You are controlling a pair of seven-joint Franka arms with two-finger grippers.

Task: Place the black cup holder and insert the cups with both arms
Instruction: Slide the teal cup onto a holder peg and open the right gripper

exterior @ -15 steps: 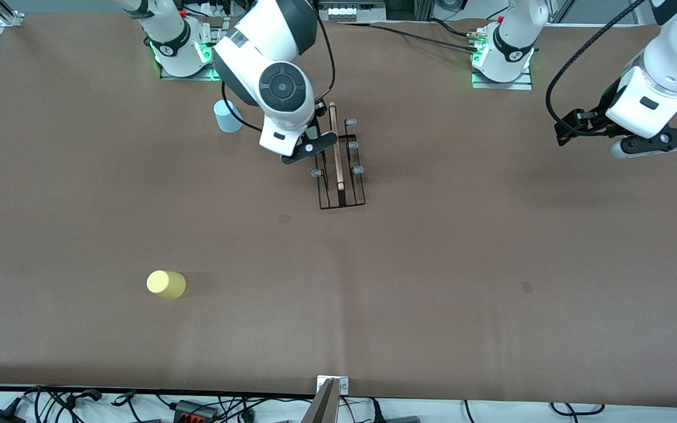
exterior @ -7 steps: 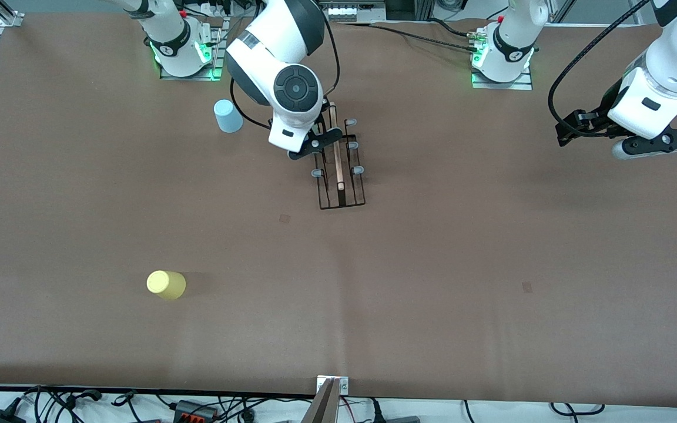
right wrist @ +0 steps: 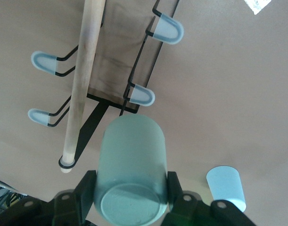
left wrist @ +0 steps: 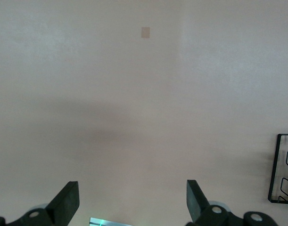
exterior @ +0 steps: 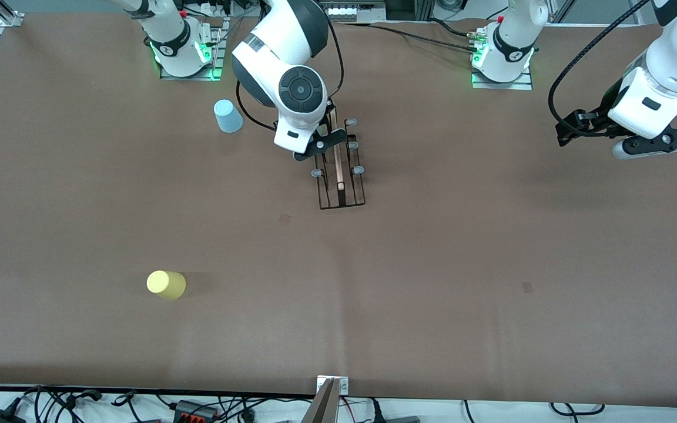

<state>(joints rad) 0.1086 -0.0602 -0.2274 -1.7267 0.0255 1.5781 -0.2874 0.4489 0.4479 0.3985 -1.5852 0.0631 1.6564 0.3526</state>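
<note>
Risk: right gripper (right wrist: 129, 197), pinching the green cup (right wrist: 131, 172) over the rack (exterior: 341, 170), may miss the peg (right wrist: 143, 96); left gripper (left wrist: 129, 202) waits, spread.

We are seeing a brown table (exterior: 432, 264) carrying the black cup holder (exterior: 340, 170); light blue cup (exterior: 228, 116) sitting beside it toward the right arm's end, yellow cup (exterior: 166, 284) standing nearer the front camera.
</note>
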